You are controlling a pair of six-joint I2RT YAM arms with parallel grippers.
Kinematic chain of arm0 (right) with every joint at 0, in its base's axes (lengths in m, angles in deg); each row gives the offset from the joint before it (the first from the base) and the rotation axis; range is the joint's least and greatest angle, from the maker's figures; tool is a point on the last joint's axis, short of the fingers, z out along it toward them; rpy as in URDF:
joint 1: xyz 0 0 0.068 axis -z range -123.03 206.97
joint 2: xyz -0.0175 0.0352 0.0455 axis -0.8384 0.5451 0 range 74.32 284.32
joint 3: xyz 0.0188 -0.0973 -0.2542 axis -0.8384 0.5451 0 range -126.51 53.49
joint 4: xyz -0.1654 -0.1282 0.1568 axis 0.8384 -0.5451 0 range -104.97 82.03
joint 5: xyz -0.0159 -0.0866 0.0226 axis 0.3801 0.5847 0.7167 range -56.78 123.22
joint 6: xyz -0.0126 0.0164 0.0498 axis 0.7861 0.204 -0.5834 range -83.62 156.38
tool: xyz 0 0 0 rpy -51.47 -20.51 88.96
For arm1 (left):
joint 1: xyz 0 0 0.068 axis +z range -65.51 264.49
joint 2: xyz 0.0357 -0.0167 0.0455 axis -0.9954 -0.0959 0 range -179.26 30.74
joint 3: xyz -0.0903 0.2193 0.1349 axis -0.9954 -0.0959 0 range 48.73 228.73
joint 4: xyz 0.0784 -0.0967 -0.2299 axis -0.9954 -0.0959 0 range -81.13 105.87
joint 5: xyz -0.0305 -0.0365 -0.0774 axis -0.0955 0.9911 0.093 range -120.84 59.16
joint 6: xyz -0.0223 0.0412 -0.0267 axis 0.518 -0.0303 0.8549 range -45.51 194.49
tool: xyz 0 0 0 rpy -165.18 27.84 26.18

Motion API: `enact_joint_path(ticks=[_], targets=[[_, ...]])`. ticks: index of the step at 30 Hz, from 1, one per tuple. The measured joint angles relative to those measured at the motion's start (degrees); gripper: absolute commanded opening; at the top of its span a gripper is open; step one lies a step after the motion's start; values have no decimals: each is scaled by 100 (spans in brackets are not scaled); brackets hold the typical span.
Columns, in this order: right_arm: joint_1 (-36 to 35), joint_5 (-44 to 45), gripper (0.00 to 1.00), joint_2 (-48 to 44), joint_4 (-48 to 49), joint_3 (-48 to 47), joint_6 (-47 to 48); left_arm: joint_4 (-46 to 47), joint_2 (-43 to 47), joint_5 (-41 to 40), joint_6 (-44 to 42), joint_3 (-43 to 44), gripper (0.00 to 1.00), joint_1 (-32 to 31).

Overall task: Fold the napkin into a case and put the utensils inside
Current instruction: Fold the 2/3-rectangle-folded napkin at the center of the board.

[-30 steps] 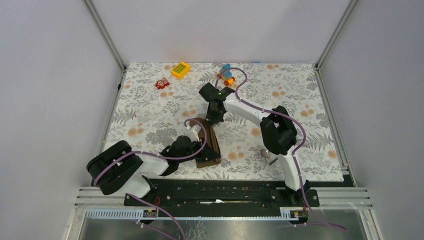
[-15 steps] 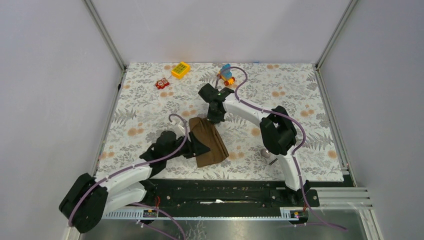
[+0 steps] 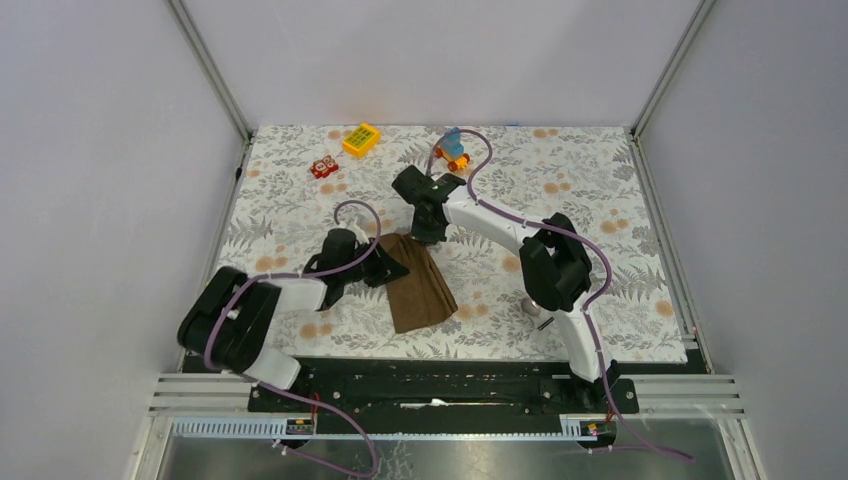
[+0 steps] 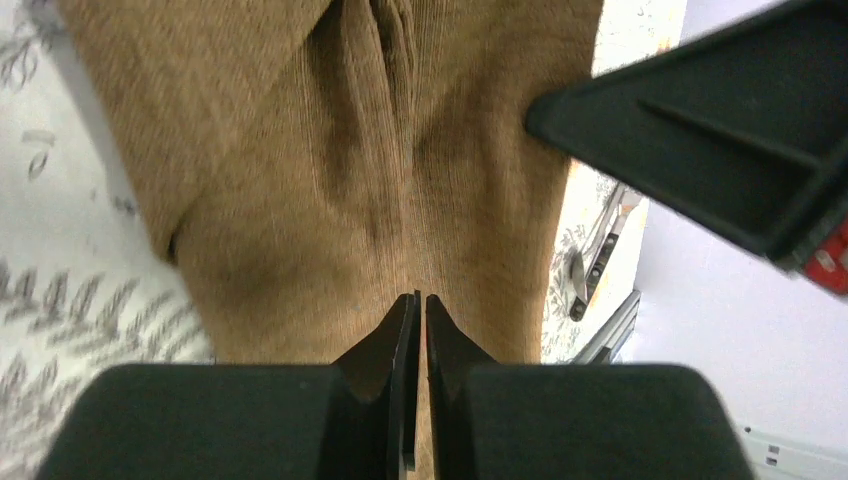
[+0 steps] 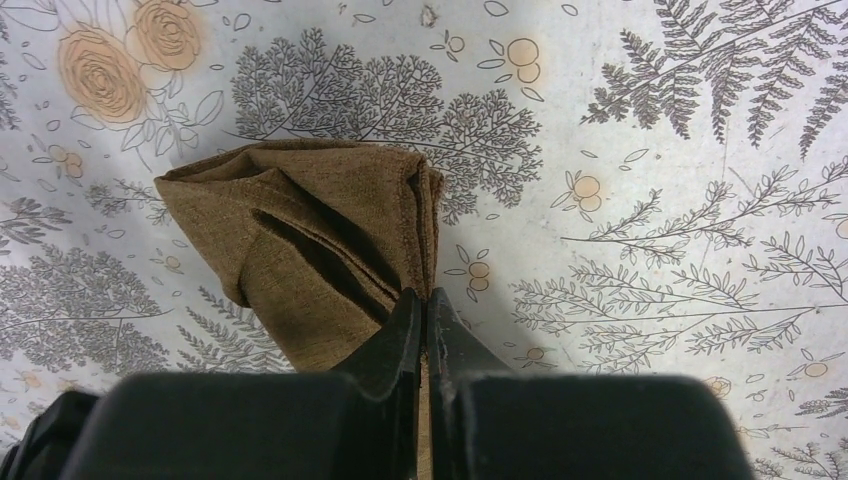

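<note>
Centrally on the worktop, which is covered by a grey floral tablecloth (image 3: 620,200), lies the brown napkin (image 3: 421,287), folded into a long shape that is narrow at its far end and wider toward the arms. In the right wrist view several stacked layers and creases show along the folded end. The left claw (image 3: 393,268) is over the napkin, in from its left edge. In the left wrist view its jaws are drawn together to a thin slit directly over the cloth, and whether any fabric is pinched between them cannot be told. The right claw (image 3: 429,238) stands at the napkin's far end. In its own wrist view the jaws are clenched tight, with the tips at the cloth's right-hand edge beside the folded corner. The spoon (image 3: 529,304) and the thin dark stick (image 3: 545,322) lie on the tablecloth to the right of the napkin, apart from it, close to the right arm's lower links and partly hidden by them. Neither utensil is inside the napkin. Along the far side of the tablecloth, well apart from the napkin, sit a yellow block (image 3: 361,139), a small red toy (image 3: 323,167) and a blue and orange toy (image 3: 452,148).
</note>
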Motion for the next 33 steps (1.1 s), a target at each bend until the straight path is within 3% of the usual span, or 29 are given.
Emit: enact_joint_path(ticks=[7, 14, 19, 26, 33], targets=[[-55, -24, 0, 37, -52, -197, -61, 575, -1121, 48, 4, 339, 3, 17], [-111, -398, 0, 120, 44, -286, -407, 118, -1331, 7, 46, 721, 1, 59], [-120, -949, 0, 116, 772, 234, -940, -92, -1419, 42, 33, 909, 2, 79], [-74, -1115, 0, -111, 1641, 1108, -1707, -699, -1263, 39, -157, 1078, 18, 83], [-87, -1224, 0, -219, 1956, 1325, -1989, -1624, -44, -46, -476, 990, 33, 133]])
